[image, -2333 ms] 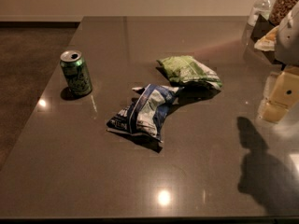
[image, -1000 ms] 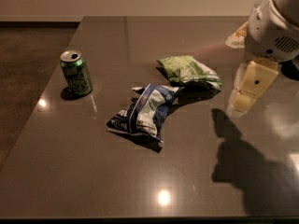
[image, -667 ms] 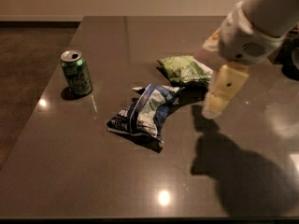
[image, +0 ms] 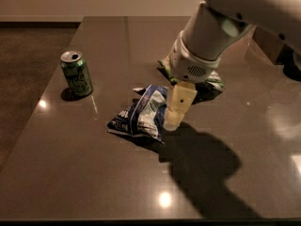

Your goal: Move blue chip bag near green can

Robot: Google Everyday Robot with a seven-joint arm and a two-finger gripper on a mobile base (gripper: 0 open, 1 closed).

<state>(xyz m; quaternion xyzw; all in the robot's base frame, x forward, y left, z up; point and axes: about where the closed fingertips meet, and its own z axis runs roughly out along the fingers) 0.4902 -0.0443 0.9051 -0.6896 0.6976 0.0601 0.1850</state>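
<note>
The blue chip bag [image: 140, 115] lies crumpled on the dark table [image: 70, 173], near its middle. The green can [image: 76, 74] stands upright to the bag's left, near the table's left edge, about a bag's length away. My gripper [image: 173, 118] hangs from the white arm [image: 211, 29] that reaches in from the upper right. It is low over the table at the blue bag's right edge, close to or touching it.
A green and white snack bag [image: 214, 82] lies just behind the blue bag, mostly hidden by my arm. The table's left edge drops to a dark floor [image: 23, 55]. A brown object [image: 269, 42] sits at the far right.
My arm has swung in from the right edge of the view, leftward and down to the blue bag's right side. The bags and the can have not moved.
</note>
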